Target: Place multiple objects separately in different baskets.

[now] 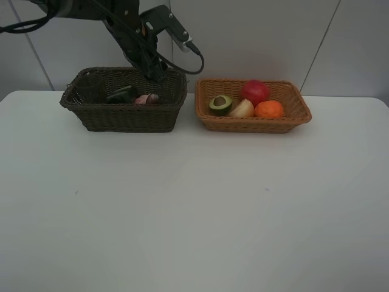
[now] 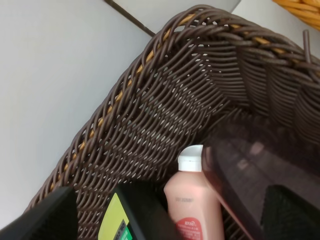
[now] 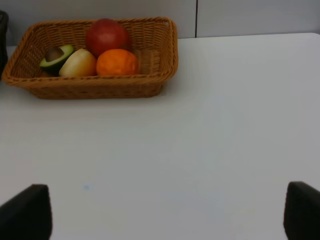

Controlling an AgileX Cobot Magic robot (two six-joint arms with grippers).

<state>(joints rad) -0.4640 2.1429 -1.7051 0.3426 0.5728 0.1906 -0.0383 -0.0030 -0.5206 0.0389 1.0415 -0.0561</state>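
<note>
L gripper [image 2: 170, 212] hangs over the dark brown basket [image 1: 130, 115], jaws spread wide w/ nothing between them; its two black fingers [image 2: 42, 217] frame the basket's contents in the L wrist view. R gripper [image 3: 165, 212] hangs over bare table, jaws wide apart, nothing held; it isn't visible in the high view.

Surface: plain white table [image 1: 194, 213], matte, a couple of tiny specks, otherwise unmarked. Behind it a pale grey-white wall [image 1: 261, 36] w/ thin dark panel seams. Both baskets stand at the table's far edge, side by side, near but apart.

Dark basket holds the small pink bottle [image 2: 192, 205] w/ white cap, a translucent brownish-pink cup [image 2: 250, 170] lying just beside it, and the dark green pump bottle [image 1: 123, 94]. A second dark cup-like shape [image 1: 90, 87] stands at that basket's left end; hard to tell more.

Light orange-tan basket [image 1: 292, 115] holds the red apple [image 1: 254, 91], orange tangerine [image 1: 269, 109], peach-coloured fruit [image 1: 242, 108] and avocado half [image 1: 220, 103], pit side up, all bunched together.

Writing: pink bottle has small print on its front, too blurred to read. Green-yellow label [image 2: 115, 222] on the pump bottle, text not legible.
</note>
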